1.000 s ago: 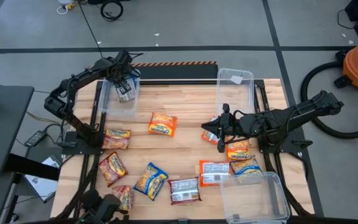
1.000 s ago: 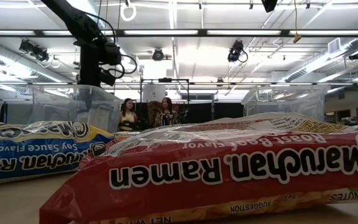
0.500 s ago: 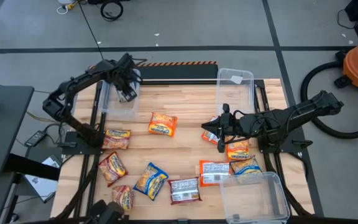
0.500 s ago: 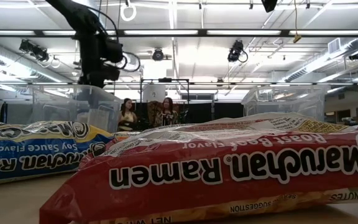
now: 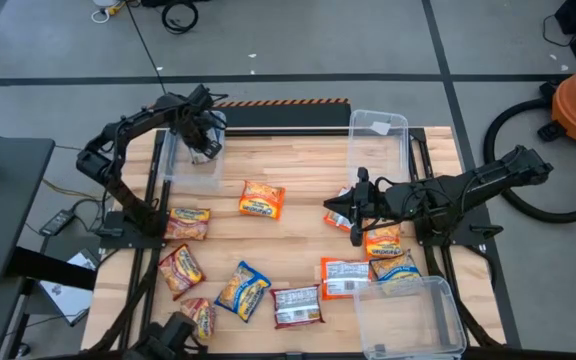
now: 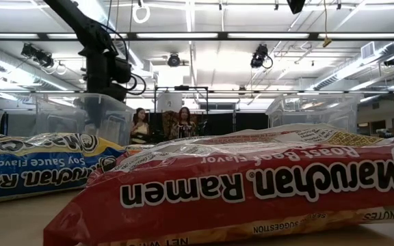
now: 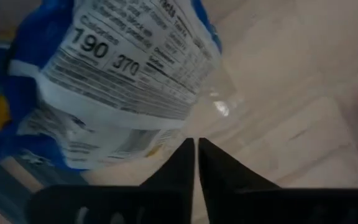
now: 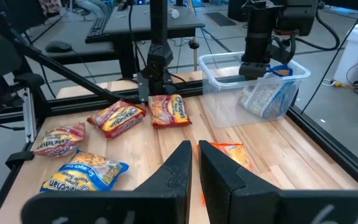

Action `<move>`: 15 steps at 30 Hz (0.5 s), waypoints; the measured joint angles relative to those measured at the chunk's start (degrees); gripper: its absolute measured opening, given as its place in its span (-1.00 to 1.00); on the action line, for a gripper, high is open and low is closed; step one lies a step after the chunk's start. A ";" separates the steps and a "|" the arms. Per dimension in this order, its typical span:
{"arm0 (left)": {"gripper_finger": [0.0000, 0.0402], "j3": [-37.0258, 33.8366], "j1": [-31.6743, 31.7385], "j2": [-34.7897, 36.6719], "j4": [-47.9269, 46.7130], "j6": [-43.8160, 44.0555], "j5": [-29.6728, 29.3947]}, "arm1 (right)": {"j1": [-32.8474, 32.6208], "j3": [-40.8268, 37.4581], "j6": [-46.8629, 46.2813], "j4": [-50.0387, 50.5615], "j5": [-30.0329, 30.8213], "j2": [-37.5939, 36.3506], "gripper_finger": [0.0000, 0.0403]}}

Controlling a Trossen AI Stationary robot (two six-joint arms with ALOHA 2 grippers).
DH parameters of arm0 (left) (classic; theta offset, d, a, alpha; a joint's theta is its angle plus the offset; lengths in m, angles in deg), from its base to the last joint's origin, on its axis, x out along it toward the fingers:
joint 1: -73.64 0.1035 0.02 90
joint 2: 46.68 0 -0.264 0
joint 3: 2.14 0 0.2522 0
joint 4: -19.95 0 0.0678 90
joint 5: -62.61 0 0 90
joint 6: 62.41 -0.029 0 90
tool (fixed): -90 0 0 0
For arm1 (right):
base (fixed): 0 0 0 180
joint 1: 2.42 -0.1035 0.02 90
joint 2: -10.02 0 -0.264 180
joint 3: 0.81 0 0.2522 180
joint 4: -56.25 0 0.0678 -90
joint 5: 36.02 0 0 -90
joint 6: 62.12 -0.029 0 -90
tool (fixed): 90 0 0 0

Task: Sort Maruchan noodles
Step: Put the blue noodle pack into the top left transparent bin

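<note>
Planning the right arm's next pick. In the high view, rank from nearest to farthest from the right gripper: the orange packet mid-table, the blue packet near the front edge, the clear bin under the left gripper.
From the right gripper:
1. Orange packet, mid-table.
2. Blue packet, near the front edge.
3. Clear bin, far-left corner.

A light wooden table (image 5: pixel 298 170) fills the frame's centre. Clear plastic bins (image 5: pixel 378 140) sit at its upper left, upper right and lower right. Ramen packets (image 5: pixel 262 199) lie scattered across the middle and lower left.
</note>
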 joint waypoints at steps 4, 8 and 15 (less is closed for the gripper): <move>-0.96 0.00 -0.21 0.00 0.01 4.83 -1.93 | 0.00 0.00 0.08 -0.02 0.00 0.00 -0.82; -0.95 0.00 -1.00 0.00 -0.59 9.52 -4.84 | 0.00 0.00 0.09 -0.04 -0.04 0.02 -0.82; -0.95 0.00 -1.30 -0.57 -1.02 13.75 -2.53 | -0.08 0.00 0.05 -0.04 -0.30 0.00 -0.82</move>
